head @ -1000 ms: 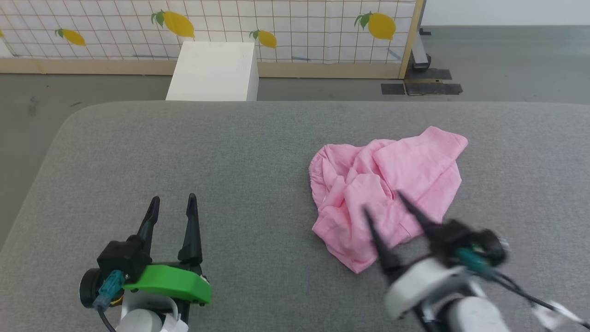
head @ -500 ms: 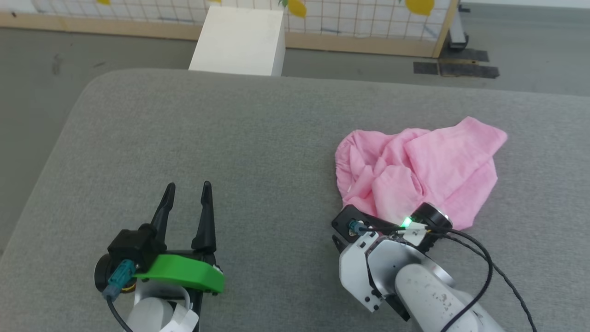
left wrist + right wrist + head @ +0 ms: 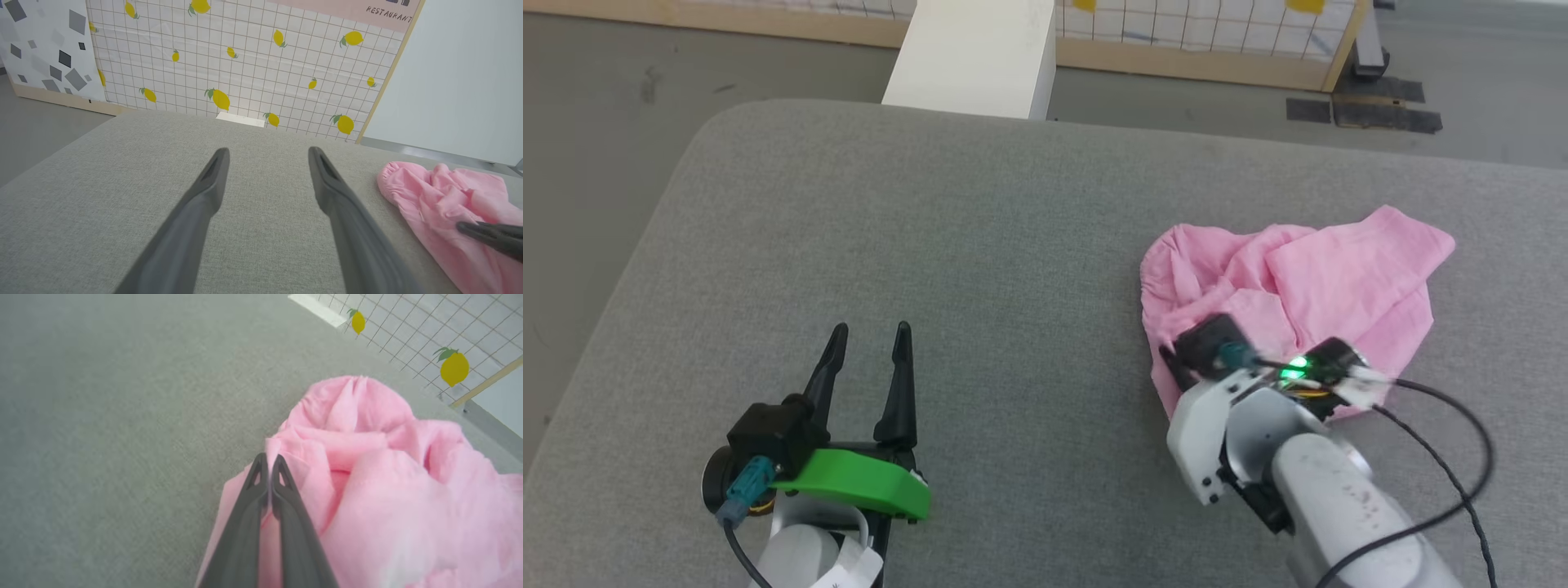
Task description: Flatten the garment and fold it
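On the grey cushion (image 3: 931,245), the garment (image 3: 367,465) sits pinched in the right hand (image 3: 269,458).

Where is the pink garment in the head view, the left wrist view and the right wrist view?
Head view: the garment lies right of middle.
Left wrist view: the garment is at the lower right edge.
Right wrist view: the garment spreads from centre to lower right, the right pincer shut on it.
Shared landmark: the lemon-print panel.
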